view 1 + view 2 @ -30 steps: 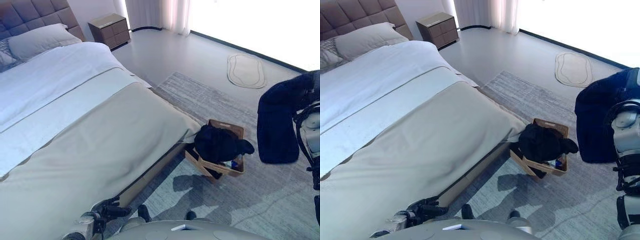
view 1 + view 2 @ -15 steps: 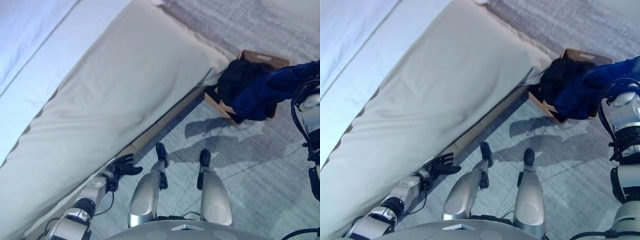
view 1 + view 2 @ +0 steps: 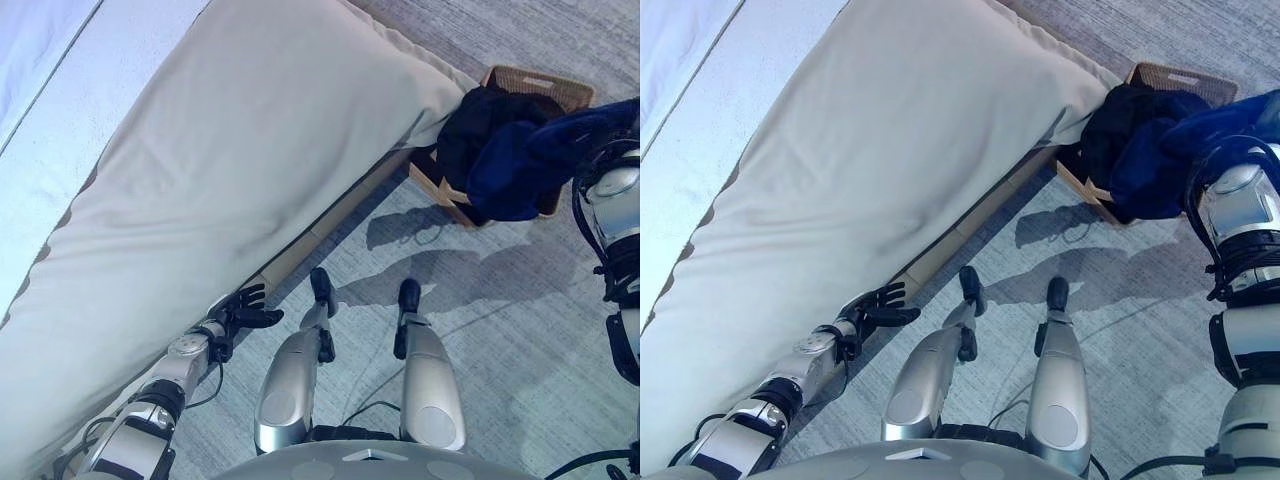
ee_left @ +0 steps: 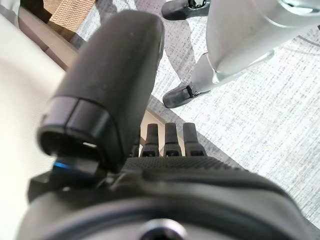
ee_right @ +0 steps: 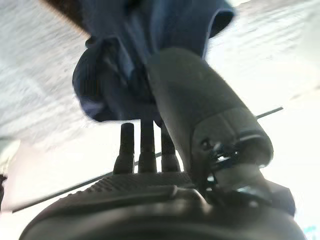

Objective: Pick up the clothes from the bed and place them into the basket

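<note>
A wicker basket (image 3: 548,80) stands on the floor by the bed's foot corner, with black clothes (image 3: 478,118) piled in it. My right hand (image 5: 200,110) is opening to let go of a dark blue garment (image 3: 518,165). The garment hangs over the basket's near side and touches the black pile; it also shows in the right wrist view (image 5: 120,75). My left hand (image 3: 243,312) is open and empty, low beside the bed's foot edge; it also shows in the left wrist view (image 4: 115,85).
The bed (image 3: 250,130) with its beige cover takes up the left and middle. A grey rug (image 3: 520,330) covers the floor in front of the basket. The bed's wooden base (image 3: 330,215) runs along the cover's lower edge.
The camera has tilted down towards the floor. My right arm has brought the blue garment from out at the right to over the basket. The left hand has stayed by the bed's foot.
</note>
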`<state>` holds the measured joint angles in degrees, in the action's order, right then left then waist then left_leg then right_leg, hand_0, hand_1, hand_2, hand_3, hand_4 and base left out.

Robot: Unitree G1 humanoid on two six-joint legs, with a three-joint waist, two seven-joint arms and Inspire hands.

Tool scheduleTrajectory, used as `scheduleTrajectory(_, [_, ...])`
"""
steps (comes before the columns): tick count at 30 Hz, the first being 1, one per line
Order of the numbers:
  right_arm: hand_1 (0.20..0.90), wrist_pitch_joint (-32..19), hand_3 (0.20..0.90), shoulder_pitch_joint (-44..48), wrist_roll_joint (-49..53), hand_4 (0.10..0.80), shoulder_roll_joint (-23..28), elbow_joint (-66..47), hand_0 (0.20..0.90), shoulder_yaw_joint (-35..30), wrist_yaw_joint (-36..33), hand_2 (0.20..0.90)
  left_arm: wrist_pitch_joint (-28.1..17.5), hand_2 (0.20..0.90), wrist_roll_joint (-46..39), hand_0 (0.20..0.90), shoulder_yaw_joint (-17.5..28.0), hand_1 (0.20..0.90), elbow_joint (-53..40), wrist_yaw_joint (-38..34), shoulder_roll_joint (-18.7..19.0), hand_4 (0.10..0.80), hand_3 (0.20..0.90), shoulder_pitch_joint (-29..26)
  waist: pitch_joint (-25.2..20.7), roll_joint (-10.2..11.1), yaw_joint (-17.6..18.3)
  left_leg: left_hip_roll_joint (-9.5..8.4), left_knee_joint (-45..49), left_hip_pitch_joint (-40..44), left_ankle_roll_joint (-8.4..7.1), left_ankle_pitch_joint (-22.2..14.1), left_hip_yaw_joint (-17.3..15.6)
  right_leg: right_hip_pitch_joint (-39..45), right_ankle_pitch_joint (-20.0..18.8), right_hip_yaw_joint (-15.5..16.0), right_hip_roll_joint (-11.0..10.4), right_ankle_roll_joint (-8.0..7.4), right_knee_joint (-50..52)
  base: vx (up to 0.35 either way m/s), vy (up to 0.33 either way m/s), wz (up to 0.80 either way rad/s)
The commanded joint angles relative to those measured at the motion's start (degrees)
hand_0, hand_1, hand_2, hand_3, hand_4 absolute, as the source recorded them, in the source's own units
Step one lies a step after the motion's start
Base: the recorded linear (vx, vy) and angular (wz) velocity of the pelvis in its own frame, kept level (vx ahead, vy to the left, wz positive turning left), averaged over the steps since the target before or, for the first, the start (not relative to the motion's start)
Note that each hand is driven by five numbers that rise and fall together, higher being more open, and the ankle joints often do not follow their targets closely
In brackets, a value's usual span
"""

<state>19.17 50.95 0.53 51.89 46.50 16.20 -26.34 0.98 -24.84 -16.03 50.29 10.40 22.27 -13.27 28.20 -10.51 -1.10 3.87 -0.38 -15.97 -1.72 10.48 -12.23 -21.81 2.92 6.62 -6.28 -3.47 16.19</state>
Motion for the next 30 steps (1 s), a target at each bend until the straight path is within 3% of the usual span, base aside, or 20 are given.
scheduleTrajectory(1, [0.9,-5.81,0.9,8.7,0.86,0.8,3.35,-4.65,0.9,0.91,-8.39,0.9,-1.9,0.9,-1.28,0.9,-1.88,0.9,1.55,-0.77,1.45,0.8,0.9,1.6,-1.71,1.9,0.83,-2.92,6.67,-1.5,-1.14,-9.44,4.95,2.5,-1.31,4.82,2.76,2.92,-8.45,-0.023,0.028,-0.03])
scheduleTrajectory(5, [0.9,-5.81,0.9,10.11,-2.28,0.8,3.21,-6.12,0.9,0.45,-11.52,0.9,-2.64,0.9,-1.38,0.9,-2.64,0.9,1.69,-1.13,0.62,0.8,0.9,1.74,-1.55,2.14,0.54,-3.03,6.02,-1.45,-1.2,-9.27,4.89,2.31,-1.77,5.15,2.68,2.6,-8.96,-0.031,0.032,-0.03])
scheduleTrajectory(15, [0.9,-0.84,0.9,9.04,-7.66,0.8,5.81,-7.74,0.9,2.76,-6.33,0.9,-1.9,0.9,-0.93,0.9,-1.45,0.9,2.23,-1.01,1.9,0.8,0.9,2.61,-2.97,4.01,0.08,-3.24,3.8,0.44,-1.06,-9.1,4.69,3.39,-2.4,5.91,2.52,2.01,-10.08,-0.011,0.02,0.02])
scheduleTrajectory(20, [0.9,-3.94,0.9,1.87,-3.04,0.8,4.45,-10.17,0.9,-1.65,-3.82,0.9,-1.89,0.9,0.85,0.9,0.21,0.9,3.21,-1.0,1.82,0.8,0.9,4.19,-4.88,5.72,0.14,-3.09,2.21,3.52,-1.19,-9.71,4.1,6.49,-2.82,6.34,2.39,1.37,-11.96,0.035,0.053,0.03])
scheduleTrajectory(23, [0.9,-11.0,0.9,-14.31,6.17,0.8,-2.39,-15.35,0.9,-9.86,0.58,0.9,-1.06,0.9,3.75,0.9,2.88,0.9,4.66,-1.04,1.09,0.8,0.9,6.21,-8.01,7.72,0.77,-3.07,0.33,7.61,-1.18,-10.27,3.31,10.89,-3.16,6.76,2.16,0.71,-14.26,0.104,0.102,0.08])
scheduleTrajectory(24, [0.9,-11.49,0.9,-15.86,7.57,0.8,-3.13,-15.78,0.9,-10.6,1.14,0.9,-0.96,0.9,3.91,0.9,3.0,0.9,4.79,-1.04,1.05,0.8,0.9,6.4,-8.35,7.92,0.79,-3.05,0.16,7.99,-1.16,-10.31,3.22,11.29,-3.2,6.77,2.15,0.66,-14.48,0.148,0.112,0.08])
scheduleTrajectory(25, [0.9,-15.76,0.9,-24.01,9.62,0.8,-8.07,-16.94,0.9,-13.17,2.68,0.9,-0.89,0.9,5.04,0.9,4.17,0.9,5.6,-1.18,0.22,0.8,0.9,7.67,-9.93,8.59,1.26,-2.98,-0.25,9.79,-0.95,-10.72,2.96,13.19,-3.26,6.8,2.13,0.52,-15.12,0.153,0.115,0.01])
scheduleTrajectory(30, [0.9,-22.17,0.9,-42.43,9.93,0.8,-18.57,-15.4,0.9,-16.51,8.89,0.9,-1.45,0.9,8.64,0.9,6.97,0.9,8.32,-1.01,-1.83,0.8,0.9,11.58,-15.19,10.23,2.54,-2.9,-0.86,15.17,-0.17,-12.25,1.71,18.59,-3.25,6.65,2.29,0.01,-16.48,0.178,0.121,0.01])
